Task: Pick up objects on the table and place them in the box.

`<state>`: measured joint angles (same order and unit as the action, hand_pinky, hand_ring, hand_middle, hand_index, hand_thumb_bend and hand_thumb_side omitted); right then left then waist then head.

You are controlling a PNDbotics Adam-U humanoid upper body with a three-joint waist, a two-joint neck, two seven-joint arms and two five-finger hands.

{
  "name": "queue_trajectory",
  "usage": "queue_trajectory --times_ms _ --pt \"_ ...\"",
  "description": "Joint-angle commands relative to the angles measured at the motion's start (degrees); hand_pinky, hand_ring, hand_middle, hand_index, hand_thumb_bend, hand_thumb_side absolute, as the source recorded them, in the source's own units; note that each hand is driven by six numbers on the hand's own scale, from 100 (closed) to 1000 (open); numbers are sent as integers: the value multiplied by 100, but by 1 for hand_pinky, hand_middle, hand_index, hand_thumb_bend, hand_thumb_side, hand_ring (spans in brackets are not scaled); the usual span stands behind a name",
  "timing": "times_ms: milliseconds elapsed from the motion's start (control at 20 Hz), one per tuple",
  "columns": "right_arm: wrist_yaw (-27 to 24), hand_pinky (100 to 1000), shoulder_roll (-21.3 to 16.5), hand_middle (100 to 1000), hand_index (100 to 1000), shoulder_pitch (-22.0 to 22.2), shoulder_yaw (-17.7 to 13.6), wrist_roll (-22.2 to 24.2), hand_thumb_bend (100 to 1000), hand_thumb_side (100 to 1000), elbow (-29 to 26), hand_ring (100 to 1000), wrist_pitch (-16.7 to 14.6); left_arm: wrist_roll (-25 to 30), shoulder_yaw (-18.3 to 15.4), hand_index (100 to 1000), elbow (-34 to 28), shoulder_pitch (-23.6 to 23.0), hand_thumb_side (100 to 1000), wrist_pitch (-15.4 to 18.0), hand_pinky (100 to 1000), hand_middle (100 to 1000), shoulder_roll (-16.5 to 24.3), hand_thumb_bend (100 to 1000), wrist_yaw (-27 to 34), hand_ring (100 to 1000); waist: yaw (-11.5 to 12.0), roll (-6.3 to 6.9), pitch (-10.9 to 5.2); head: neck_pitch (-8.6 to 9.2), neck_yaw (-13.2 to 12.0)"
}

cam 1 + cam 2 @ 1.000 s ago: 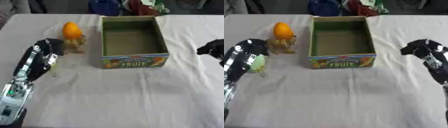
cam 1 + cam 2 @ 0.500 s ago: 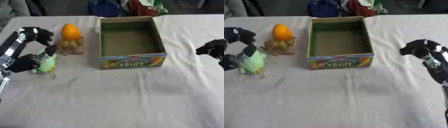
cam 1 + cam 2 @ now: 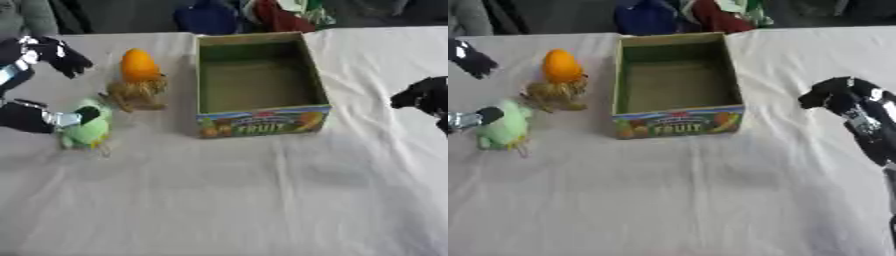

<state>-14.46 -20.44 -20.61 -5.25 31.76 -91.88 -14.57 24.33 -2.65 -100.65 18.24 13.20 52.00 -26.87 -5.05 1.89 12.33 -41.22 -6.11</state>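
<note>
**Left hand by the green toy, box waiting empty**

Sitting in the middle of the white table (image 3: pixel 262 200): a cardboard box (image 3: pixel 259 82) with the word FRUIT and fruit pictures on its front. Showing only a bare brown floor inside, with its top wide open.

Lying just left of the box: three small things. Standing closest to the box, an orange egg shape (image 3: pixel 139 65), resting just behind a brown toy (image 3: pixel 137 94). Lying a little nearer the camera and farther left, a soft green toy (image 3: pixel 87 131).

Reaching in from the left edge: the left hand (image 3: pixel 39 52), black with silver bits. Spreading wide, with fingers up near the far side and the thumb tip (image 3: pixel 86 114) lower down, held above the green toy. Not closing around the toy, and the toy lying flat on the cloth.

Hanging over the right side of the table, well away from the box: the right hand (image 3: pixel 836 96). Curling its fingers in and holding nothing.

Piling up past the far edge of the table: blue, red and green cloth things (image 3: pixel 249 12).
</note>
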Motion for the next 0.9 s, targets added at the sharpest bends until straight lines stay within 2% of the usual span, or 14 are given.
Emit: queue_trajectory --times_ms 50,550,900 --pt "1 724 -130 609 726 -55 -14 23 100 601 -88 716 -13 226 -16 764 332 188 334 177 667 591 366 522 -299 608 -12 -9 -108 -7 -25" --pt "17 724 -118 609 727 -44 -5 41 100 604 -83 717 -5 504 249 766 1460 573 373 497 667 595 216 539 -1127 613 -60 8 -102 -4 -19" --pt "21 724 -112 609 727 -40 -3 42 100 606 -81 717 -3 672 434 767 1918 768 403 632 668 601 111 556 -1451 617 -85 12 -105 -11 -21"
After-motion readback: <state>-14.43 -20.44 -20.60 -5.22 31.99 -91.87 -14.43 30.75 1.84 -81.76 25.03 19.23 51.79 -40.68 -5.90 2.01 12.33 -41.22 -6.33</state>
